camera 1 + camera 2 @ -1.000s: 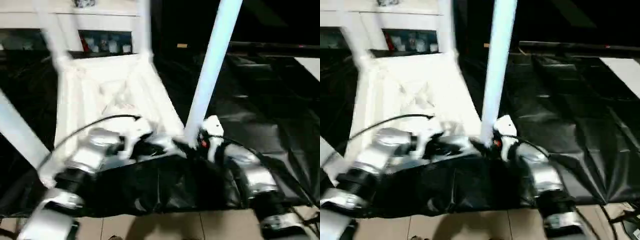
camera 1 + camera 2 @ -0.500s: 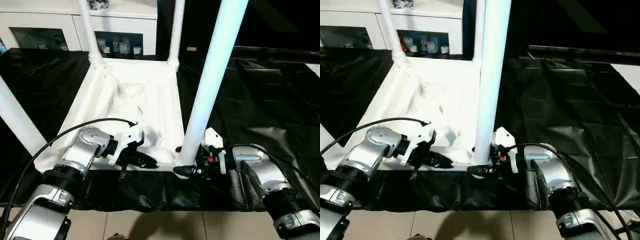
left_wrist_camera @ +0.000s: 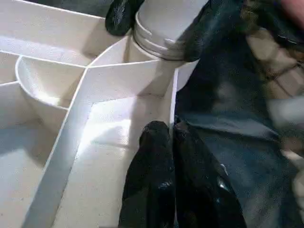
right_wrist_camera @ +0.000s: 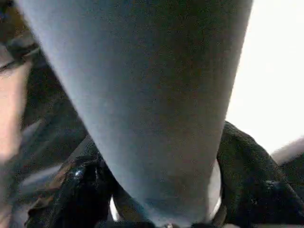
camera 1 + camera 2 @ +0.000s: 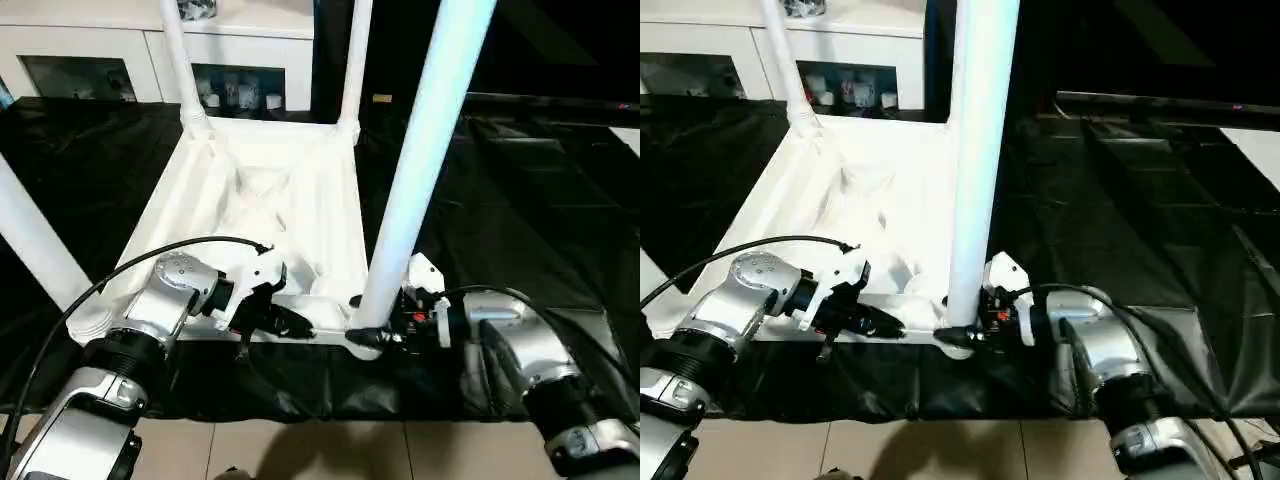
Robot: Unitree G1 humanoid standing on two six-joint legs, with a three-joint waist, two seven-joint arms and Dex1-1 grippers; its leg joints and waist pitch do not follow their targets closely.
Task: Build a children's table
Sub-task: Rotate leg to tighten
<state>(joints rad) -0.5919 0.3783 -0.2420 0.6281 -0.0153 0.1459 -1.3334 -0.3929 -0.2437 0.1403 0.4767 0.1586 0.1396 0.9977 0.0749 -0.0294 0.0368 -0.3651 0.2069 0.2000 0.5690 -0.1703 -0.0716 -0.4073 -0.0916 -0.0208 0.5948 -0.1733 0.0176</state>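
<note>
Right gripper [image 5: 366, 337] grasps the near-right leg [image 5: 420, 165] at its base. Left gripper [image 3: 172, 130], fingers clenched, pinches the children's table [image 5: 255, 190] near rim.

Both silver forearms are reaching forward, claws pointing inward toward each other.
The left claw [image 5: 292, 322] is holding its fingers [image 3: 159, 180] pressed together; the right claw [image 5: 375, 338] is closing its fingers.
</note>
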